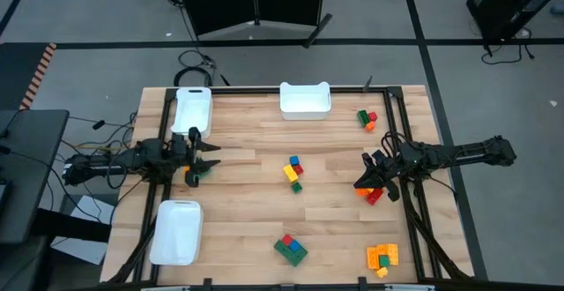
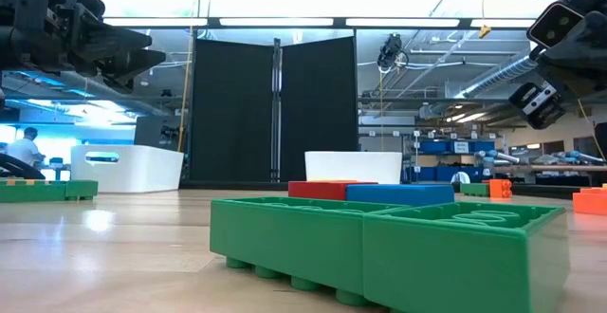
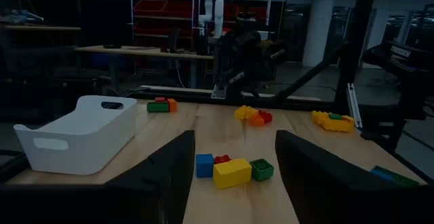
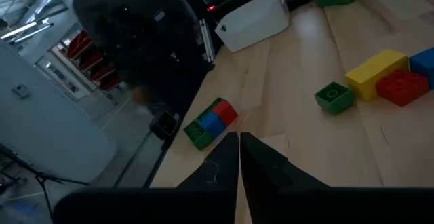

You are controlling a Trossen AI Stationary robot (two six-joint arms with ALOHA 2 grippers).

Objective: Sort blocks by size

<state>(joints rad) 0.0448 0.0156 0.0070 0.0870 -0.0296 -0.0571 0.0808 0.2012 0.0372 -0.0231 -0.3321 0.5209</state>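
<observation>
Two grippers: left gripper (image 1: 204,156) half open, empty; right gripper (image 1: 368,175) closed, empty, beside red-orange bricks (image 1: 375,194).

Grey floor (image 1: 106,26), black partition (image 2: 273,109)

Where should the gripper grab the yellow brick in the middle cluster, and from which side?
Probably across the yellow brick's two long side walls, coming straight down. It lies on its side, smooth face up, with a blue brick and a green brick at its ends, so the ends look crowded. The open left gripper faces it.
</observation>
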